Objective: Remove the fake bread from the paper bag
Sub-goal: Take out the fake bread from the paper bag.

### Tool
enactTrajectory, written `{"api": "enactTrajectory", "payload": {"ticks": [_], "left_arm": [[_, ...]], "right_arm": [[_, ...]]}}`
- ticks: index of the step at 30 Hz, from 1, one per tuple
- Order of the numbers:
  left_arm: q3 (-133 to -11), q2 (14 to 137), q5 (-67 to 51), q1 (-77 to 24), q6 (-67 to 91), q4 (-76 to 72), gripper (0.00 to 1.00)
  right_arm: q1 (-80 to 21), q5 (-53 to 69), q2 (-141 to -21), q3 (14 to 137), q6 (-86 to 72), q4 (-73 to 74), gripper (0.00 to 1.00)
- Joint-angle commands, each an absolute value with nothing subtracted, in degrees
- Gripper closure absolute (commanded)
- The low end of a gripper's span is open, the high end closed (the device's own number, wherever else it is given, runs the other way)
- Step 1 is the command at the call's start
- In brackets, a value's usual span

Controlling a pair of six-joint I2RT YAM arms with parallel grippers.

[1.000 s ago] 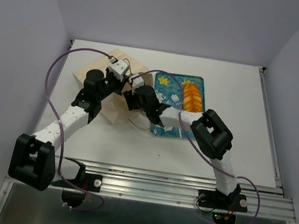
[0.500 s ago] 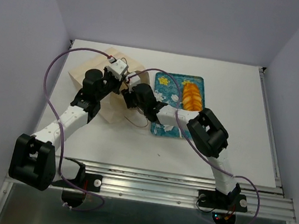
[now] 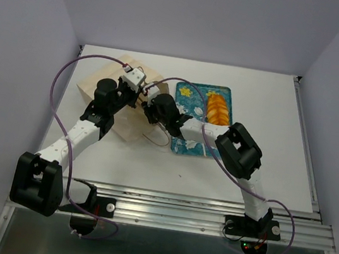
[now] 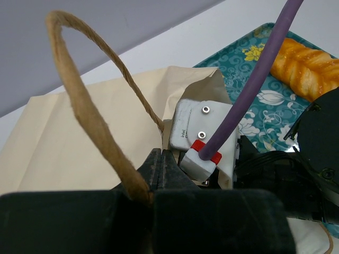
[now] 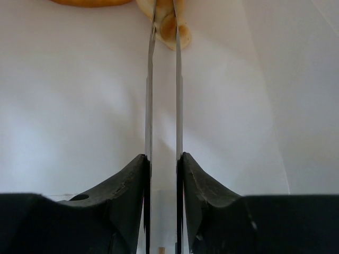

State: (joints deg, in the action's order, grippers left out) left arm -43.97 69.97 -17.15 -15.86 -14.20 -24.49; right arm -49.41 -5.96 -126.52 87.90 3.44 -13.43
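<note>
The short curved golden plastic bread piece (image 5: 169, 25) is inside the pale tan paper bag (image 3: 92, 81). Its end sits between the narrowly parted tips of the right gripper (image 5: 165, 21), but I cannot tell whether they pinch it; the left gripper (image 4: 161, 161) is clenched on the bag's thin brown loop handle (image 4: 79, 100). The long braided orange loaf (image 3: 218, 109) lies on the teal floral tray (image 3: 193, 98) just beside the bag, and all of this rests on a white table (image 3: 266, 161) with an aluminium rail (image 3: 176, 212) at the near edge, between pale lavender walls (image 3: 205, 17).
</note>
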Motion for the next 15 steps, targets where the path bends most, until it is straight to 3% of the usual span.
{"api": "enactTrajectory", "payload": {"ticks": [1, 3, 15], "left_arm": [[-45.18, 66.62, -36.92, -21.71, -8.0, -31.82, 1.0], [-45.26, 66.71, -36.22, -21.71, -7.74, -31.82, 1.0], [-45.26, 66.45, -33.31, -21.62, -8.79, -31.03, 1.0]], "right_arm": [[-50.36, -6.94, -124.9, 86.22, 5.8, -5.54, 0.96], [-50.36, -7.99, -123.58, 85.52, 4.84, -5.45, 0.99], [-50.36, -7.48, -109.18, 76.74, 0.18, -6.24, 0.99]]}}
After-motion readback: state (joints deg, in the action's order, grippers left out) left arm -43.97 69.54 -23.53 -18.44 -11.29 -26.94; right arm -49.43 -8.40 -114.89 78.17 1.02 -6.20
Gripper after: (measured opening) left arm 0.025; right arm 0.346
